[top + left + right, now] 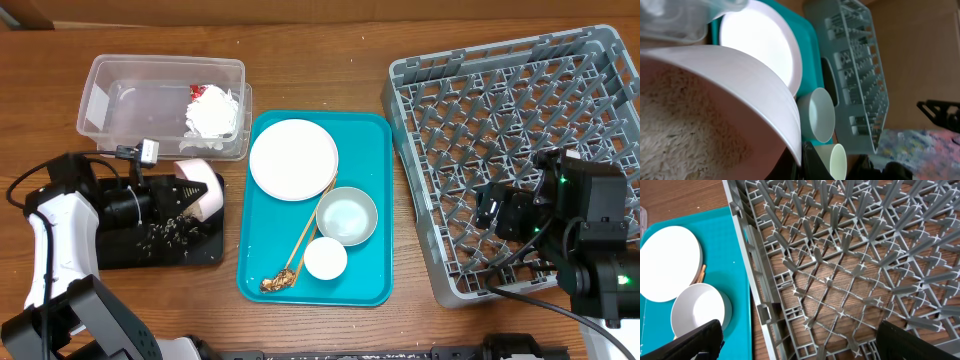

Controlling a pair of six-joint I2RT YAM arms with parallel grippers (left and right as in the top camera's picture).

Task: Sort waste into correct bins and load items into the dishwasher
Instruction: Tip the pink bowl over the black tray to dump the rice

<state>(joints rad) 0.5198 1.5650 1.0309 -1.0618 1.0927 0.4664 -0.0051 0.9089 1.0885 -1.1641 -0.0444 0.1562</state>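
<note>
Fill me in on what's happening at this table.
The left gripper is shut on a small pink bowl, tipped over the black tray where rice grains lie. The right gripper hangs open above the dish rack. The plate, grey bowl, cup and chopsticks sit on the teal tray.

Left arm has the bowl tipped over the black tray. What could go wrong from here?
Rice coats the inside of the bowl, so it may reach the rack dirty. Loose grains lie near the black tray edge; more tipping could scatter some onto the table.
</note>
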